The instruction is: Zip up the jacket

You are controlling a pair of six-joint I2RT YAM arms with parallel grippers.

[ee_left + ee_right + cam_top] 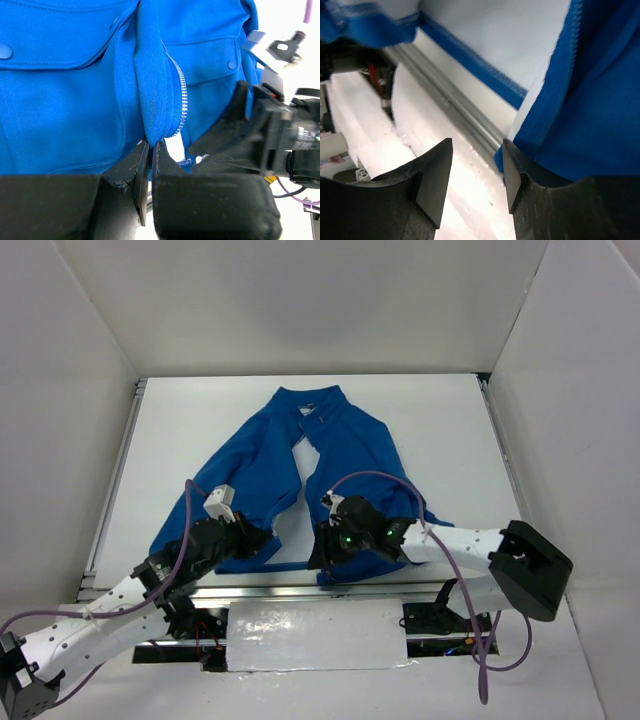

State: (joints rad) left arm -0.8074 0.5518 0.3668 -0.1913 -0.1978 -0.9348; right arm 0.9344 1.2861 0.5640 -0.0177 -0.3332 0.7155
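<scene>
The left pincer (151, 148) pinches the jacket (352, 445) hem (by the zipper (182, 97)); the right pincer (476, 167) gapes beside the other edge.

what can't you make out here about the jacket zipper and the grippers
- zipper pull: seen in no view; top view, left arm and right arm cover the jacket at its hem.
- left gripper: left wrist view, fabric fold hides how deep the pinch goes.
- right gripper: right wrist view, jacket edge blurred and cut off at the right.
</scene>
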